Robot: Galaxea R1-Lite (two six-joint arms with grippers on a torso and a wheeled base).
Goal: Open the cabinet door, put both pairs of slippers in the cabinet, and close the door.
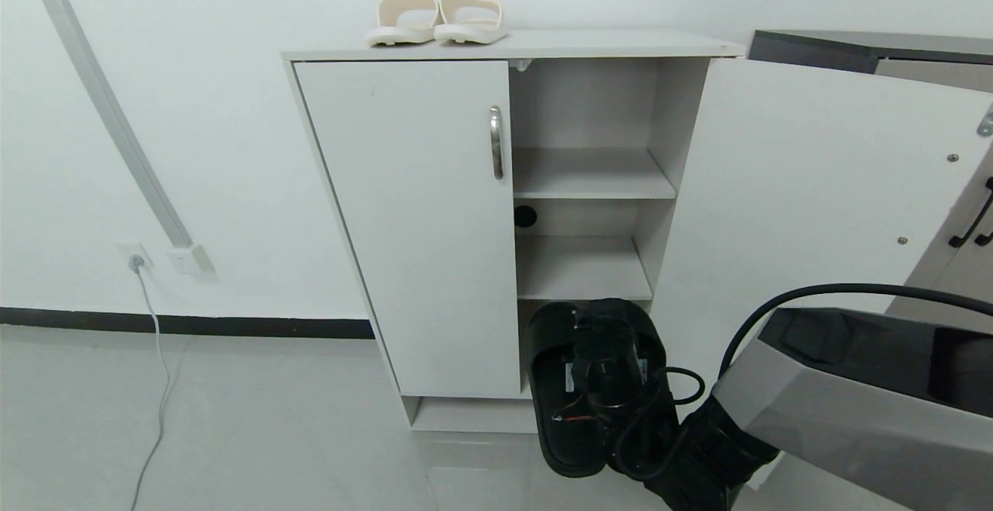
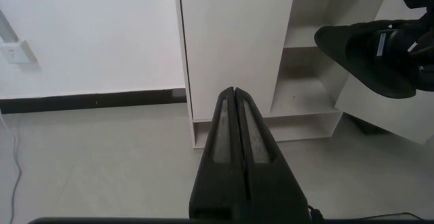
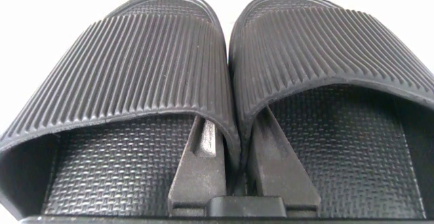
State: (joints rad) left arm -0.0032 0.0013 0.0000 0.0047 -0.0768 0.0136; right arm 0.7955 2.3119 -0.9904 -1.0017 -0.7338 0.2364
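Clamped in the right tool (image 3: 234, 159) at 5 o'clock: 2 black slippers (image 1: 558, 418) before the cabinet (image 1: 411, 224), door (image 1: 807, 185) open. Pressed together: left tool (image 2: 234, 129). On top, 12 o'clock: 2 cream slippers (image 1: 437, 21). Grey floor (image 1: 271, 418), white wall (image 1: 194, 108).

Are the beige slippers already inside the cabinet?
No, the beige slippers sit side by side on top of the cabinet, not on any shelf inside.

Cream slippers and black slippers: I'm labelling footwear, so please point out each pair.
Cream slide slippers (image 1: 437, 24), head view, where the two meet.
Black ribbed rubber slippers (image 3: 135, 64), right wrist view, on one ribbed strap.
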